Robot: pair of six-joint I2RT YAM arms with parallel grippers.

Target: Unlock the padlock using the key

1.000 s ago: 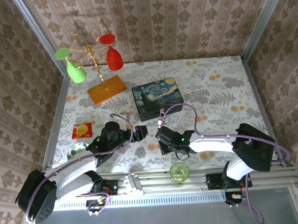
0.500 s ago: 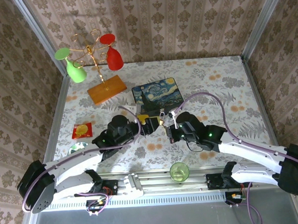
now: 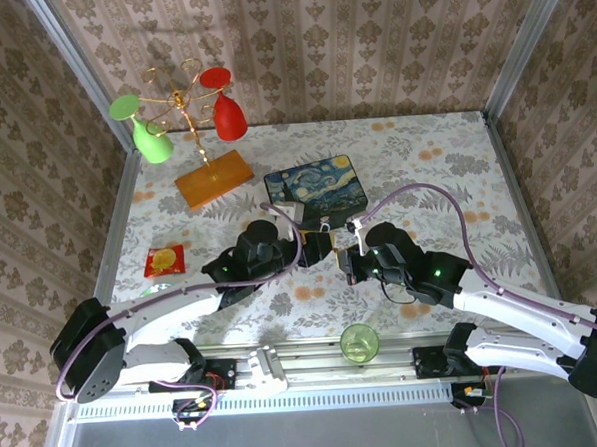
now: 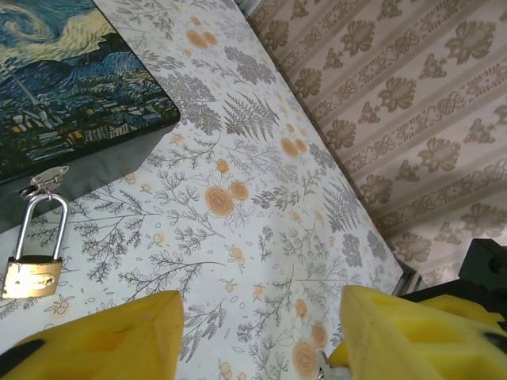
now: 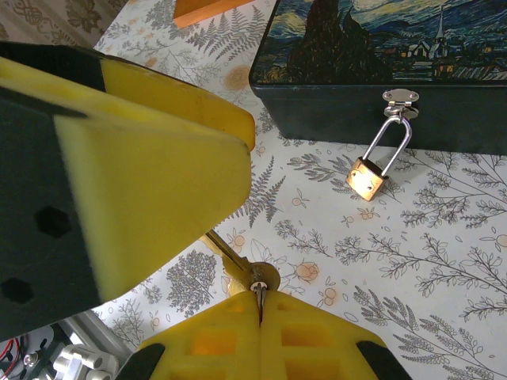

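The key (image 5: 238, 260) is pinched between the closed fingertips of the right gripper (image 5: 260, 305), with its thin shaft sticking out over the flowered tabletop (image 3: 446, 176).

A green cup (image 3: 359, 342) stands at the near edge of the tabletop. From the near left corner we see the left arm (image 3: 173, 315) lying low, stretched on a slant toward the middle. The right arm (image 3: 503, 303) has its elbow thrown out toward the near right corner and its white forearm running leftward, so the two wrists meet near the middle.

The left gripper (image 4: 253, 340) holds its yellow fingers (image 4: 119, 344) part-way apart with nothing between them. In the right wrist view one of those fingers looms just beside the key; we cannot tell whether they touch.

Just past the grippers is the padlock (image 5: 366, 178). It hangs by its silver shackle from the hasp (image 5: 400, 97) on the near wall of the starry-night box (image 5: 356, 47). Its brass body rests on the tabletop, apart from both grippers. The box sits a little beyond the middle of the tabletop.

Farther on, toward the far left corner, a gold rack (image 3: 177, 100) on a wooden base (image 3: 214, 178) carries two glasses — a green glass (image 3: 152, 141) and a red glass (image 3: 229, 115).
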